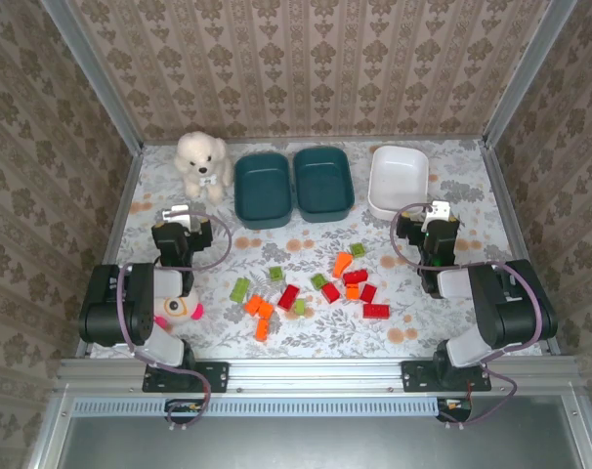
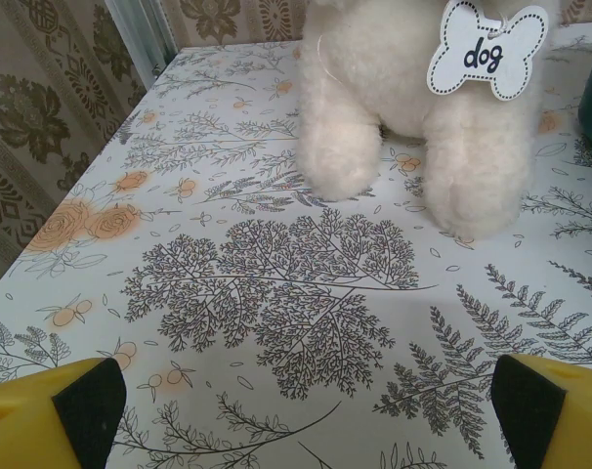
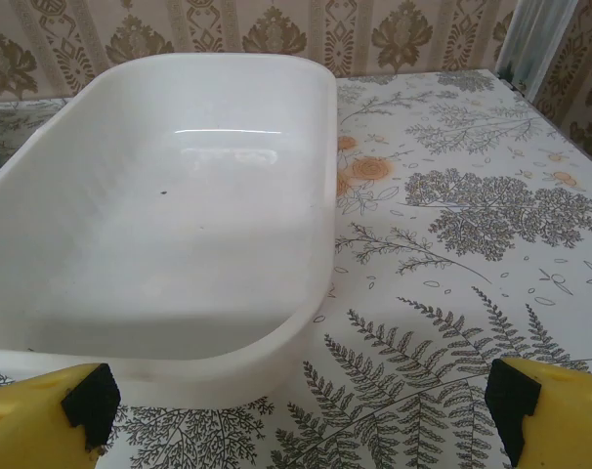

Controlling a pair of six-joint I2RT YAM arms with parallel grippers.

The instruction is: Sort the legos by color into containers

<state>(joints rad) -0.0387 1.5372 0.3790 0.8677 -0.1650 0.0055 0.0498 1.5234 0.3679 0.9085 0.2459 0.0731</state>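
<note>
1. Claws: my left claw (image 2: 311, 405) and right claw (image 3: 303, 405) both gape, empty.
2. Small red, orange and light-green plastic lego bricks (image 1: 331, 291) lie scattered on the tabletop (image 1: 218, 322) between them, behind my fingertips.
3. Probably light, stiff and slick; pinch one across its flat sides.

Left arm (image 1: 130, 305): folded back at the near left corner of the table (image 1: 228, 327), forearm reaching toward the far edge.
Left gripper (image 2: 311, 401): jaws wide apart, yellow fingers (image 2: 37, 410) tipped with black pads, nothing between them.
Right arm (image 1: 501, 311): folded at the near right corner, forearm toward the far edge.
Right gripper (image 3: 298, 401): jaws wide apart, yellow fingers (image 3: 560, 405), nothing between them.
</note>
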